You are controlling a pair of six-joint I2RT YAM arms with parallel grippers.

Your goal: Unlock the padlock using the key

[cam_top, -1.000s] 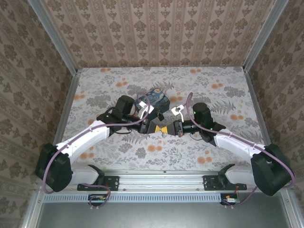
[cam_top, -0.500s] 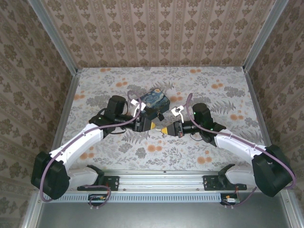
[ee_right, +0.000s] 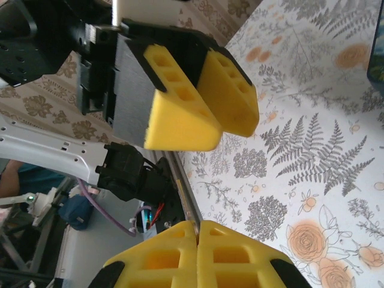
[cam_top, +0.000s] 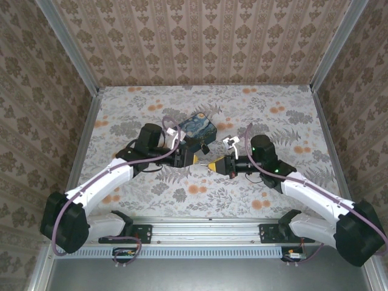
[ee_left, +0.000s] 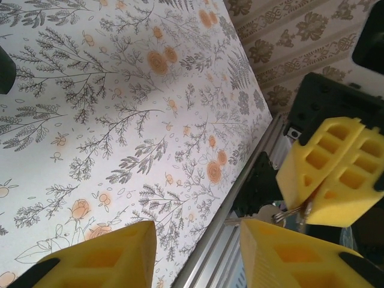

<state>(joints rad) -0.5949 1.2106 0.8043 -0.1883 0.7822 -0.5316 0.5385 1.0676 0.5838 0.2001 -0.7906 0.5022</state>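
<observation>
Item: padlock, a small black lock hanging on the front of a dark blue box with swirl print, lying on the flowered bench; I take it as my landmark. I judge it rigid, dense and heavy for its size, with smooth faces. I would grip it across the flat sides of the body, not by the corners. Item: key, a small thin piece on a wire ring. It is nipped between the closed pads of the right pincer, just nearside of the padlock and slightly to its right. I judge it light, stiff and slippery, apt to swivel in foam pads. The hold belongs on the bow, with the blade left free. Item: left pincer, fingers standing wide with nothing between them. It sits just nearside of the padlock, facing the right pincer tip to tip but apart from it. From above, neither pincer seems to touch the padlock. I cannot make out the keyhole side.
</observation>
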